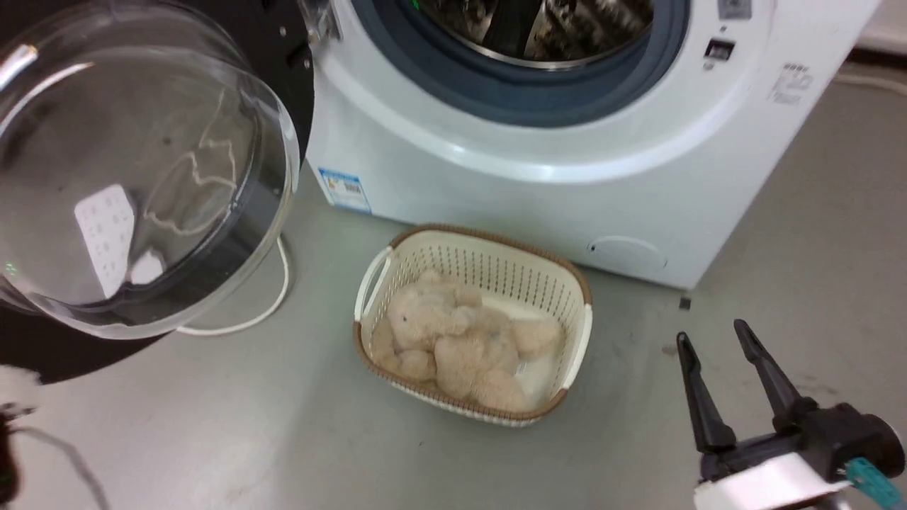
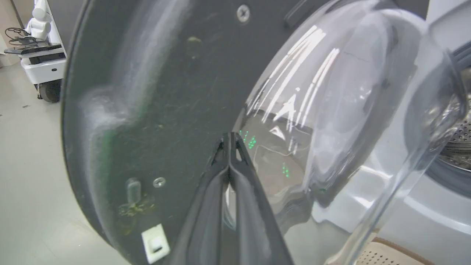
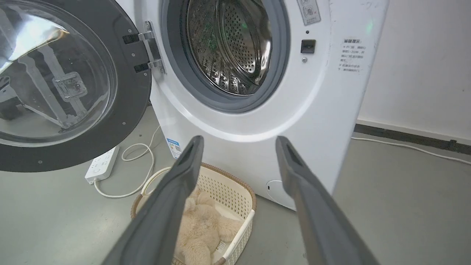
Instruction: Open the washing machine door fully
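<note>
Matte grey floor [image 1: 212, 425] under glossy round washing machine door [image 1: 142, 177], left tool [image 2: 230, 138] tips together, right tool [image 1: 711, 331] wide

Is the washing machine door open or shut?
Open. The washing machine door hangs swung out on its hinge, leaving the drum mouth uncovered.

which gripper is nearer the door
Left. The left gripper, shut, has its tips close up to the door; the right gripper hangs open beyond the basket, well away from the door.

You can reach the drum mouth [image 3: 228, 48] freely; the door [image 1: 142, 177] blocks the left, the basket [image 1: 496, 273] (bear [image 1: 453, 333] inside) the floor [image 1: 212, 425] below.
</note>
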`<state>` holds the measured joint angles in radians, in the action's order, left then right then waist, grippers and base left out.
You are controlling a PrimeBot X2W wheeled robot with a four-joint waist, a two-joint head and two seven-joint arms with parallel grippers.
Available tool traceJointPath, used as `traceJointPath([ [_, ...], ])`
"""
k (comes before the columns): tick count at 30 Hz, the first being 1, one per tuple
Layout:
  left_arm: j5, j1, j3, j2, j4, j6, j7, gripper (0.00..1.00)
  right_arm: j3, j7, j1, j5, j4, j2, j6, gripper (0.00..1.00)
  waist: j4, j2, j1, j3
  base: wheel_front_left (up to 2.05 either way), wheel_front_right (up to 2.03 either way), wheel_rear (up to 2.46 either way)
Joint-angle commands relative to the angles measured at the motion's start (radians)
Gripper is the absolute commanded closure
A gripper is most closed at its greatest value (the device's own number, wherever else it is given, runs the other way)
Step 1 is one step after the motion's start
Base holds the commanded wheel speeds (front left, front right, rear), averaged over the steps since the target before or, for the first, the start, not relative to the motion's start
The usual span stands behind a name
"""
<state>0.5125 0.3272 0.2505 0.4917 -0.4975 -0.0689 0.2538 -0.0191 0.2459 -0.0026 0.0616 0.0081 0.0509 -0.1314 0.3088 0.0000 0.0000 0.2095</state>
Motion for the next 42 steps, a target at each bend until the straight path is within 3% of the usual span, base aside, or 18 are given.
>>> traceJointPath([
  [1, -0.006, -0.009, -0.007, -0.018, 0.017, -0.007, 0.006, 1.0, 0.016, 0.006, 0.012, 0.003, 0.003, -0.001, 0.001, 0.0, -0.008, 0.0, 0.0, -0.035, 0.0, 0.0, 0.0],
  [3, -0.029, -0.032, -0.013, -0.056, 0.082, -0.016, 0.007, 1.0, 0.059, 0.009, 0.017, 0.02, 0.012, -0.001, 0.001, 0.0, -0.018, 0.0, 0.0, -0.071, 0.0, 0.0, 0.0],
  [4, -0.079, -0.081, -0.025, -0.116, 0.185, -0.025, 0.008, 1.0, 0.095, 0.013, 0.021, 0.031, 0.02, -0.001, 0.001, 0.0, -0.038, 0.0, 0.0, -0.116, 0.0, 0.0, 0.0],
  [10, -0.178, -0.191, -0.061, -0.25, 0.36, -0.014, 0.008, 1.0, 0.104, 0.015, 0.043, -0.003, 0.003, -0.001, 0.001, 0.0, -0.091, 0.0, 0.0, -0.173, 0.0, 0.0, 0.0],
  [16, -0.273, -0.302, -0.134, -0.321, 0.451, -0.016, 0.008, 1.0, 0.1, 0.016, 0.07, -0.008, -0.023, -0.001, 0.001, 0.0, -0.151, 0.0, 0.0, -0.205, 0.0, 0.0, 0.0],
  [18, -0.319, -0.364, -0.181, -0.373, 0.489, -0.006, 0.008, 1.0, 0.084, 0.016, 0.092, -0.005, -0.032, -0.001, 0.001, 0.0, -0.18, 0.0, 0.0, -0.22, 0.0, 0.0, 0.0],
  [19, -0.327, -0.378, -0.191, -0.383, 0.495, -0.002, 0.008, 0.83, 0.08, 0.016, 0.098, -0.004, -0.034, -0.001, 0.001, 0.0, -0.186, 0.0, 0.0, -0.223, 0.0, 0.0, 0.0],
  [20, -0.333, -0.392, -0.199, -0.392, 0.498, 0.003, 0.008, 0.5, 0.077, 0.016, 0.103, -0.003, -0.035, -0.001, 0.001, 0.0, -0.192, 0.0, 0.0, -0.224, 0.0, 0.0, 0.0],
  [21, -0.341, -0.404, -0.205, -0.399, 0.501, 0.01, 0.008, 0.0, 0.076, 0.016, 0.106, -0.001, -0.036, -0.001, 0.001, 0.0, -0.198, 0.0, 0.0, -0.225, 0.0, 0.0, 0.0],
  [32, -0.42, -0.475, -0.27, -0.426, 0.504, 0.04, 0.008, 0.0, 0.077, 0.016, 0.121, 0.013, -0.031, -0.001, 0.001, 0.0, -0.235, 0.0, 0.0, -0.233, 0.0, 0.0, 0.0],
  [42, -0.429, -0.465, -0.269, -0.431, 0.49, 0.047, 0.008, 0.0, 0.062, 0.016, 0.12, 0.021, -0.017, -0.001, 0.001, 0.0, -0.232, 0.0, 0.0, -0.231, 0.0, 0.0, 0.0],
])
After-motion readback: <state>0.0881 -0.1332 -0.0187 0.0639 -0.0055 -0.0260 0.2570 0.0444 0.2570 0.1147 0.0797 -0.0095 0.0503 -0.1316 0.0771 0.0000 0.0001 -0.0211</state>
